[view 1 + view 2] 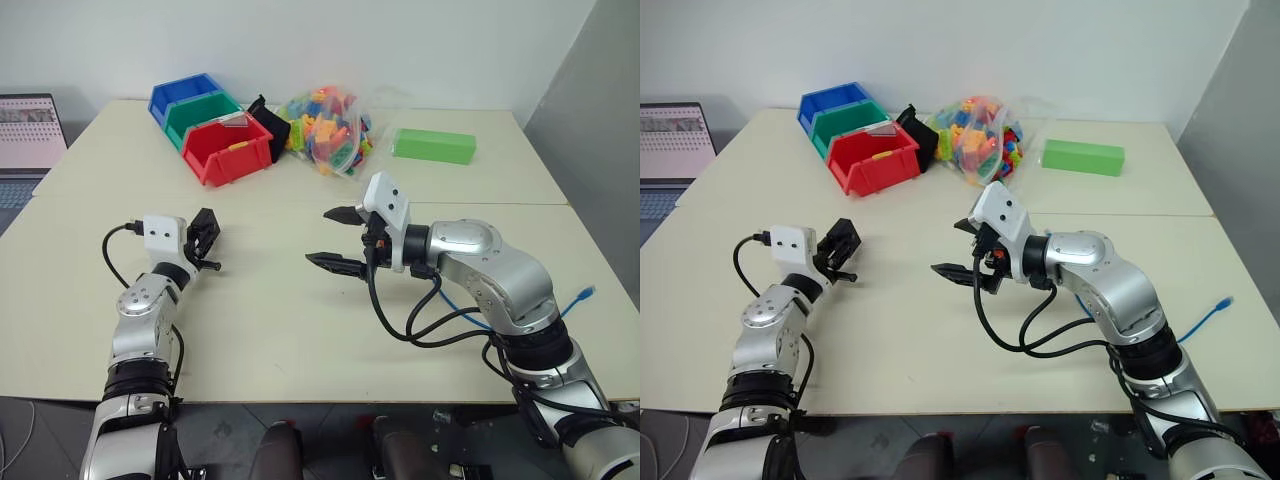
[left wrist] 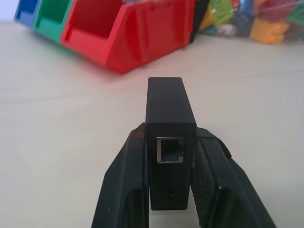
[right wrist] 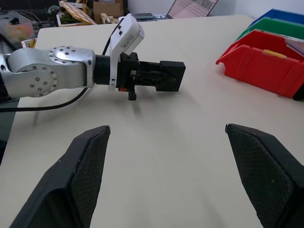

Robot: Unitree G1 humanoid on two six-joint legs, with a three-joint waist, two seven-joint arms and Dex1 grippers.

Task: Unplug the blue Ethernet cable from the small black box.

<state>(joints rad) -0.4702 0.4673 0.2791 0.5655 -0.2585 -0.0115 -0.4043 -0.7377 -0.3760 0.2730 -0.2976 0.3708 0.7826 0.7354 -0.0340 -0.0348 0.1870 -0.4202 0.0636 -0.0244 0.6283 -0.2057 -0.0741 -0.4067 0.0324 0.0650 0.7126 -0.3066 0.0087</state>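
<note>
The small black box (image 2: 170, 109) is clamped between the fingers of my left gripper (image 2: 171, 134), held level just above the table on the left side (image 1: 205, 238). The port on its near face is empty. My right gripper (image 1: 318, 236) hangs open over the middle of the table. It points left toward the box from a short way off, with nothing between its fingers (image 3: 90, 161). The blue Ethernet cable (image 1: 580, 297) lies on the table on the right. It runs under my right arm, and one clear plug end sits near the right edge.
Red (image 1: 225, 150), green (image 1: 200, 112) and blue (image 1: 180, 95) bins stand at the back left. A bag of colourful bricks (image 1: 325, 125) lies beside them, and a green block (image 1: 433, 145) is at the back right. A laptop (image 1: 30, 130) sits off the table's left.
</note>
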